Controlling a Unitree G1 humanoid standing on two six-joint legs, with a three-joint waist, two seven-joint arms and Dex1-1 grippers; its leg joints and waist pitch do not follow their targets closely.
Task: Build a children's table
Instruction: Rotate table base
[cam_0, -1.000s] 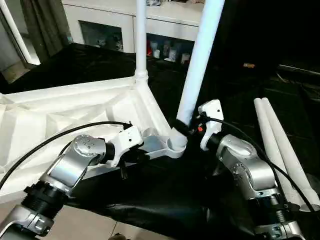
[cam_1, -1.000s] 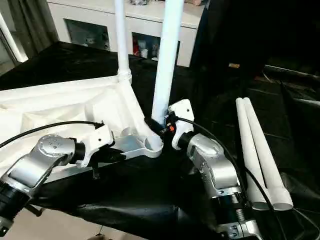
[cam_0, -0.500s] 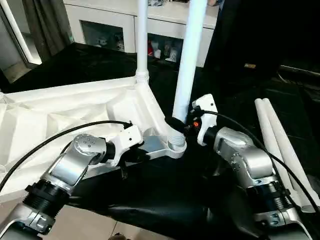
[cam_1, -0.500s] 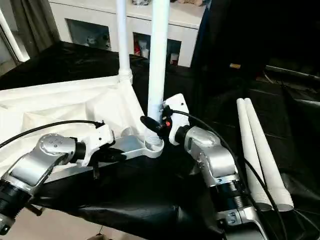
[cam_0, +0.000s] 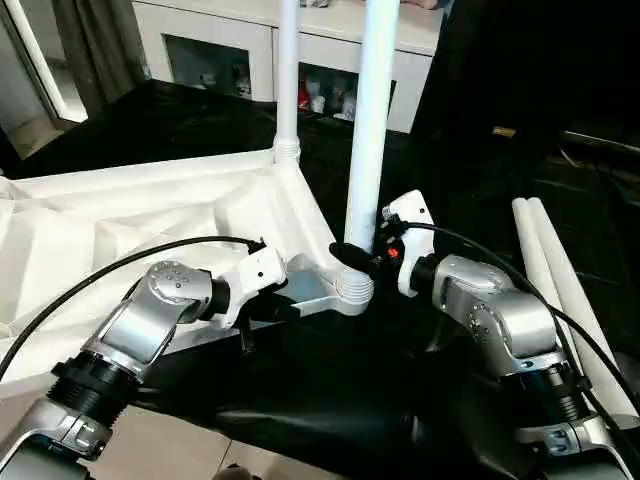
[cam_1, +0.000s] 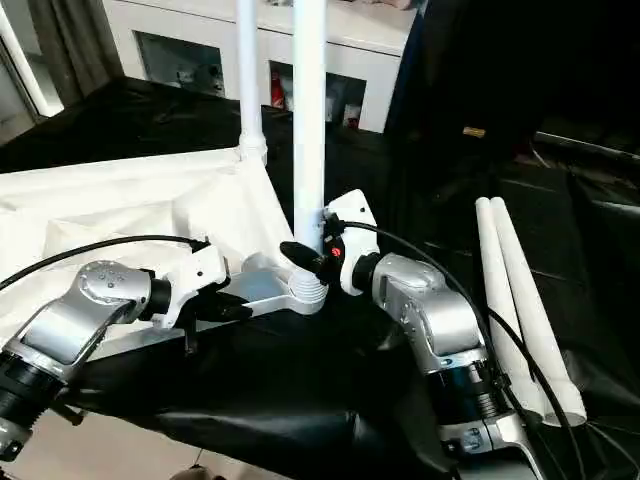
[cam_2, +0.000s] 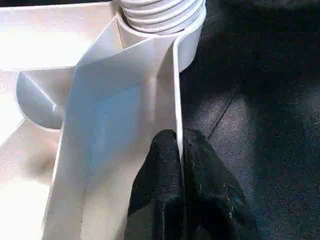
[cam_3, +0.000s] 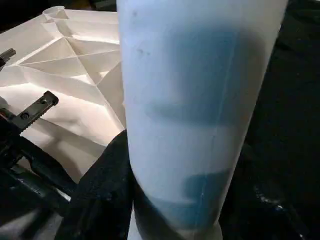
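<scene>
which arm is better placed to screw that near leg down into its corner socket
Right. The right gripper already clasps the near leg just above its socket. The left gripper is shut on the tabletop's rim, steadying it.

right gripper (cam_1: 305, 255) clamped round upright leg (cam_1: 309, 120) just above corner socket (cam_1: 306, 292). left gripper (cam_1: 232, 308) pinching table top (cam_1: 120, 210) rim beside it. two loose legs (cam_1: 520, 310) well off to the right gripper's outer side.
</scene>
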